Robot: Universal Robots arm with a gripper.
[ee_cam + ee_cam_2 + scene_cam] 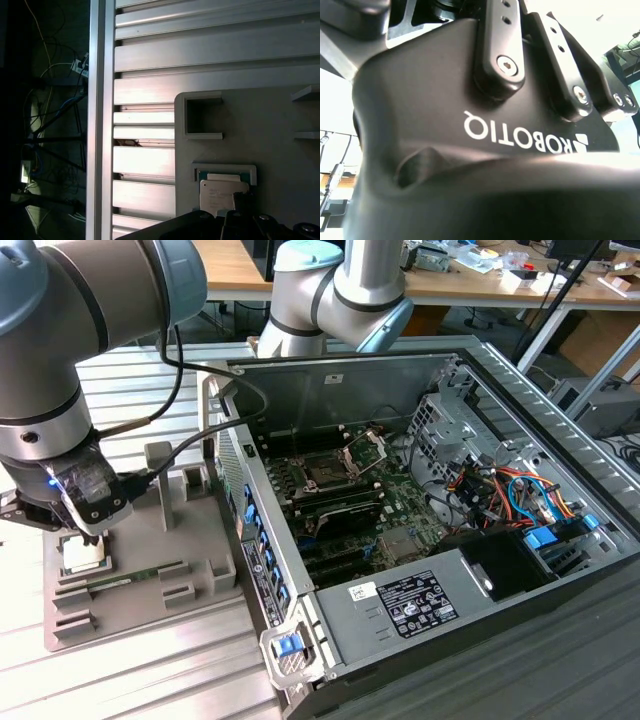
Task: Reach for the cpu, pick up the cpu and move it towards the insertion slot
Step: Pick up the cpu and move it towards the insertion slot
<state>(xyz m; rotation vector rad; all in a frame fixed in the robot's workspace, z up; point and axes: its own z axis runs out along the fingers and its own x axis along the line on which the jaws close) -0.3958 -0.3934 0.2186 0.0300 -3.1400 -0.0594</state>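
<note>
Exterior view: end effector (88, 532) over the cpu (82, 554), eight o'clock from the insertion slot (325, 472). First wrist view shows the cpu (220, 196) pale-topped. I cannot tell its grip.

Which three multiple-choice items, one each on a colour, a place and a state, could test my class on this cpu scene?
1. The motherboard is: A white; B green; C yellow.
2. The cpu lies: A on the motherboard; B on the floor; C in the grey holder.
3. The insertion slot is: A empty, frame raised; B filled; C hidden under a fan.
Answers: B, the board shows green around the slot. C, the pale chip sits in the holder, close by the gripper, on the exterior view's left. A, the slot's dark middle lies bare.
</note>
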